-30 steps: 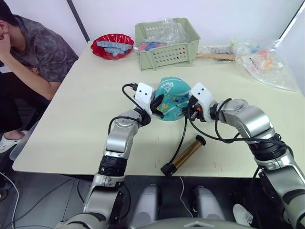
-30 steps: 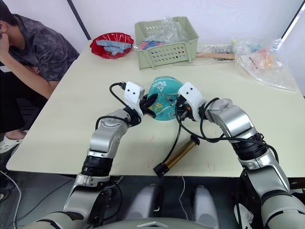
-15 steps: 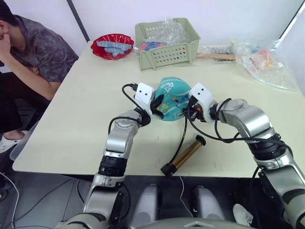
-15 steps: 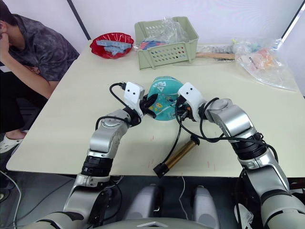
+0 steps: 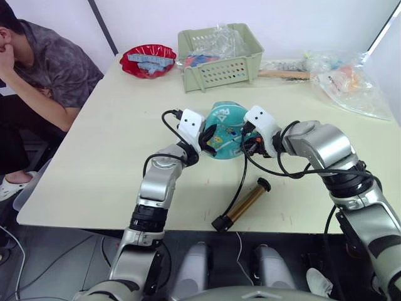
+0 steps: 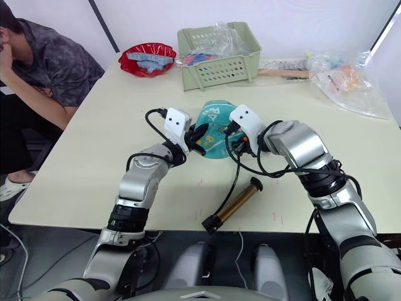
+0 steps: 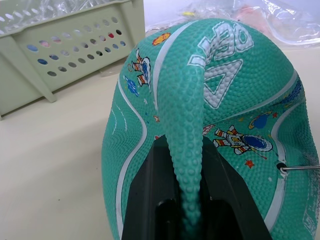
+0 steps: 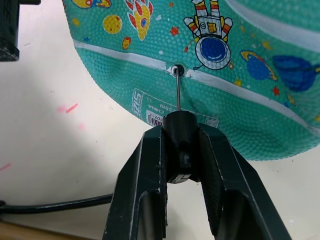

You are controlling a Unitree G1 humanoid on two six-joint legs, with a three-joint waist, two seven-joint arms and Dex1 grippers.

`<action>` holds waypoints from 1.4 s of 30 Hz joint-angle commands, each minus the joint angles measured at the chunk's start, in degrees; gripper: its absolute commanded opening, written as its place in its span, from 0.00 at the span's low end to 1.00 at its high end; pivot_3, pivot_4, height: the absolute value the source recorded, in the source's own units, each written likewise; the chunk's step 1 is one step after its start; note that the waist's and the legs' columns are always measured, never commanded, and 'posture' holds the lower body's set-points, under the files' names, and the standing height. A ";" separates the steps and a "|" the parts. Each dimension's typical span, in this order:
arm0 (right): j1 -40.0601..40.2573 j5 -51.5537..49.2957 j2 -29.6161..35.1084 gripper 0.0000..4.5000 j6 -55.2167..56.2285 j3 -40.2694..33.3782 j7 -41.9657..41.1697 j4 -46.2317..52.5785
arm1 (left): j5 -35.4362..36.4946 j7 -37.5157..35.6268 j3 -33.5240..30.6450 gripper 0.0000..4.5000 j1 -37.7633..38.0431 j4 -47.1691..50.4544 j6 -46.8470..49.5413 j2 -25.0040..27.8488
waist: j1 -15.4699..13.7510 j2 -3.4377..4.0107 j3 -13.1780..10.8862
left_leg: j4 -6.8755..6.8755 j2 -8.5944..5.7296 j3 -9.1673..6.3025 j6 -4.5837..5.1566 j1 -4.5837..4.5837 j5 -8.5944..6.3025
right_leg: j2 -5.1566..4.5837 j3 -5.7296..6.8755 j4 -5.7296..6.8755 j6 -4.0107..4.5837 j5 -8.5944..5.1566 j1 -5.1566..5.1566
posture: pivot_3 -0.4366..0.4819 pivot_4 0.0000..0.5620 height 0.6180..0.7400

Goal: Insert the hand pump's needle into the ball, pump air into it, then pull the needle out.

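The teal ball lies mid-table, sagging, with a raised fold. My left gripper is shut on that fold, its black fingers pressed to either side of it. My right gripper is shut on the needle's black fitting. The thin metal needle points at the ball, its tip in the valve hole on a white seam. The brass hand pump lies near the table's front edge. Its black hose runs up to my right gripper.
A pale green basket with plastic wrap stands behind the ball. A red bowl sits at the back left, and clear bags lie at the back right. A person sits by the table's left side.
My right gripper has turned slightly in place, carrying the needle with it. The left gripper and the pump have stayed put.
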State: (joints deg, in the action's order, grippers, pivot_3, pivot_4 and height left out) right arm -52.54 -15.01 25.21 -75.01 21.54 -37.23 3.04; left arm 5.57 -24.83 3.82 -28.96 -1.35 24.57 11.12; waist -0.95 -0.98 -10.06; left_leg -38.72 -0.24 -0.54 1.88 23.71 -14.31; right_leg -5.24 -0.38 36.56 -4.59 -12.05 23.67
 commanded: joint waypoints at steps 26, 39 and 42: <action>-25.64 -2.52 -2.66 0.08 -6.18 15.06 -11.40 -24.22 | -1.37 -3.97 5.08 0.00 1.67 -1.24 -2.37 -0.69 | 0.21 0.02 0.00 | 0.13 -0.03 -0.21 -0.02 0.04 0.01 | -0.03 0.29 -0.04 0.02 0.00 0.01 | 0.48 0.27 1.00; -29.11 2.77 -5.99 0.08 2.21 23.64 -19.52 -28.32 | -0.03 -3.87 3.25 0.00 1.31 -2.12 -1.04 -1.81 | 0.54 0.03 0.01 | 0.17 -0.03 -0.25 -0.03 0.02 0.02 | -0.01 0.32 -0.04 0.02 0.00 0.01 | 0.48 0.27 1.00; -29.59 4.16 -7.36 0.08 3.82 24.35 -20.74 -29.36 | 0.89 -4.02 2.68 0.00 1.42 -1.84 0.06 -2.29 | 0.84 0.04 0.01 | 0.18 -0.03 -0.25 -0.03 0.01 0.02 | -0.01 0.32 -0.04 0.02 0.00 0.01 | 0.48 0.27 1.00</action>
State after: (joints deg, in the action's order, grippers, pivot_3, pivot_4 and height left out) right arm -80.43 -11.15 20.59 -74.23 45.76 -56.92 -26.49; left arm 4.52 -26.47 2.62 -28.32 -2.33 22.67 11.18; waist -0.12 -0.94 -10.05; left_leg -38.54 -0.26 -0.83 1.84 23.72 -14.29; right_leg -5.24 -0.04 36.52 -4.57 -12.06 23.68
